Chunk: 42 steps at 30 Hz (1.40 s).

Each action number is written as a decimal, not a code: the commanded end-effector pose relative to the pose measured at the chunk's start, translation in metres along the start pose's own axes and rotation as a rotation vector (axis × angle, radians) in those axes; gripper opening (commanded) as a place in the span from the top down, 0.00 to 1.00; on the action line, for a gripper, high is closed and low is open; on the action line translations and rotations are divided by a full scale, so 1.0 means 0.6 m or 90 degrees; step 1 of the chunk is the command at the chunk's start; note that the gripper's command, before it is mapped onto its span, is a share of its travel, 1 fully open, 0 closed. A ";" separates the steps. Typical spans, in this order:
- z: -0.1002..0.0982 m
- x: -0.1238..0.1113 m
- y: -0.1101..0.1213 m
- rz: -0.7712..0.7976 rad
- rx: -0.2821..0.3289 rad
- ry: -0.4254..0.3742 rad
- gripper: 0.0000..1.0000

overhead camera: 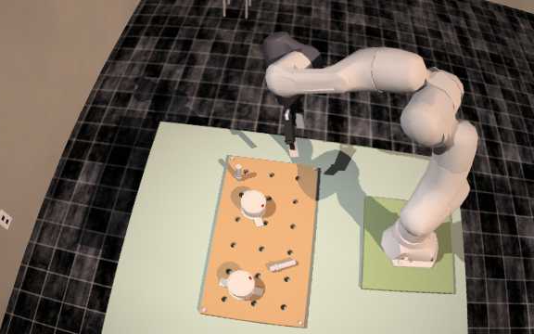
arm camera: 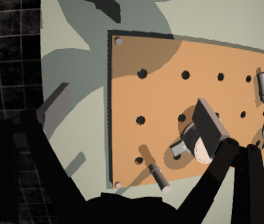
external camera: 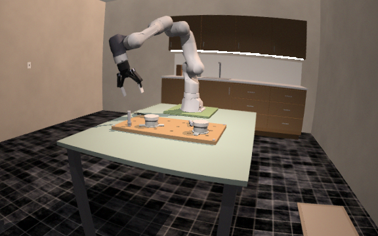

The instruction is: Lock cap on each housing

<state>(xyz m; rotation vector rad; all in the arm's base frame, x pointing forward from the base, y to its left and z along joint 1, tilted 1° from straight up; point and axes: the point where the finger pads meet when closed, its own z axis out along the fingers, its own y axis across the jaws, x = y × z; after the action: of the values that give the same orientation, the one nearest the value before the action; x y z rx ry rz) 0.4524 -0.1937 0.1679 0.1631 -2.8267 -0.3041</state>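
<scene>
Two grey housings with white caps stand upright on an orange pegboard (overhead camera: pixel 258 238). The far housing (overhead camera: pixel 253 204) has a red dot on its cap and shows in the side view (external camera: pixel 151 120) and the wrist view (arm camera: pixel 199 139). The near housing (overhead camera: pixel 241 284) also has a red dot and shows in the side view (external camera: pixel 199 126). My gripper (overhead camera: pixel 292 139) is open and empty.
A short grey peg (overhead camera: pixel 238 172) stands upright at the board's far corner. Another peg (overhead camera: pixel 282 265) lies flat near the near housing. My arm's base stands on a green mat (overhead camera: pixel 408 246) to the right. The board has several open holes.
</scene>
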 end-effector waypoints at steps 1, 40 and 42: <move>-0.011 -0.069 -0.004 0.050 0.054 -0.038 0.00; -0.074 -0.290 0.181 -0.037 0.146 -0.181 0.00; -0.074 -0.290 0.181 -0.037 0.146 -0.181 0.00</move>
<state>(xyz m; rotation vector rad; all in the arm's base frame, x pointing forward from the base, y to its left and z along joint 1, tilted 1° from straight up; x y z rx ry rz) 0.6205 -0.0717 0.1862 0.2845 -3.1349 -0.0189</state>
